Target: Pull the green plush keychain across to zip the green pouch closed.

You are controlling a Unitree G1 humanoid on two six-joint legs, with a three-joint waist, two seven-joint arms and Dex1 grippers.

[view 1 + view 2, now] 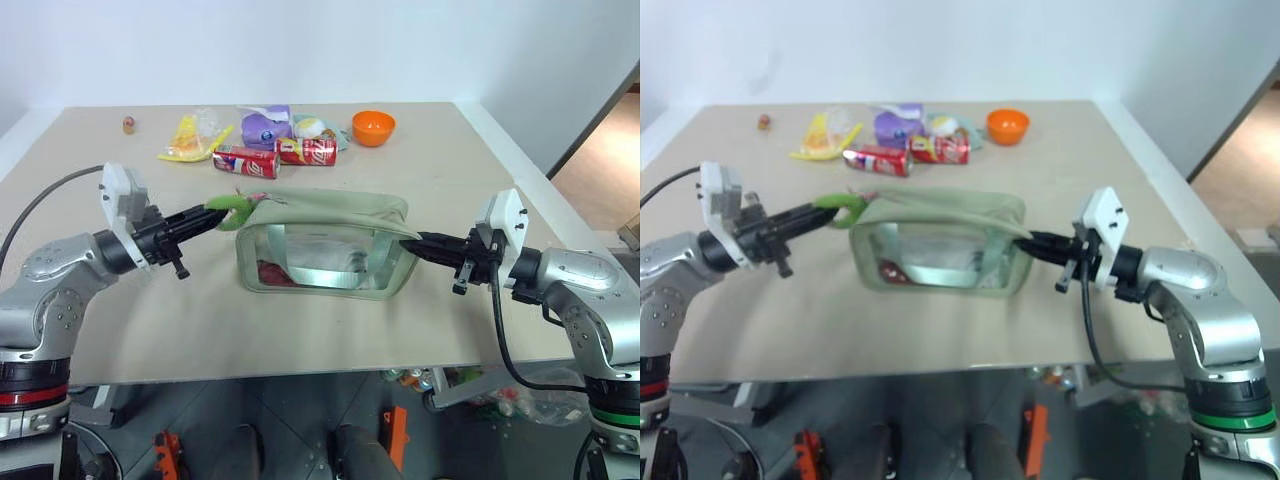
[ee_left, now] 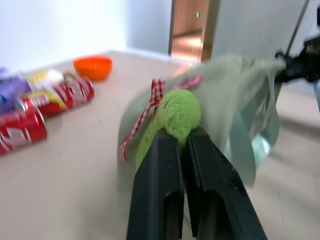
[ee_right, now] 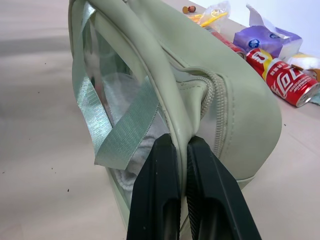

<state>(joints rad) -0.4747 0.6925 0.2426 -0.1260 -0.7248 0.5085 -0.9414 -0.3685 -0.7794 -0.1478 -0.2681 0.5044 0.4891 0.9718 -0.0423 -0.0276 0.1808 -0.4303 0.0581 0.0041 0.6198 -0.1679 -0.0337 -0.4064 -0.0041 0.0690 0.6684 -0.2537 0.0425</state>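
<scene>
The green pouch (image 1: 325, 213) lies in the middle of the table, its clear window side facing me and its top sagging. The green plush keychain (image 1: 233, 210), lime and fuzzy with a red checked ribbon, sticks out at the pouch's left end. My left gripper (image 1: 212, 219) is shut on the keychain (image 2: 177, 112), the plush squeezed between the fingertips (image 2: 165, 142). At the pouch's right end, my right gripper (image 1: 413, 243) is shut on a fold of the pouch (image 3: 235, 110) beside the zipper's end, and holds it slightly off the table.
Behind the pouch lie two red cans (image 1: 247, 160) (image 1: 307, 151), a purple packet (image 1: 264, 127), a yellow wrapper (image 1: 187, 140) and an orange bowl (image 1: 373, 127). A small brown item (image 1: 128, 124) sits far left. The table's front edge (image 1: 300, 370) runs close below the pouch.
</scene>
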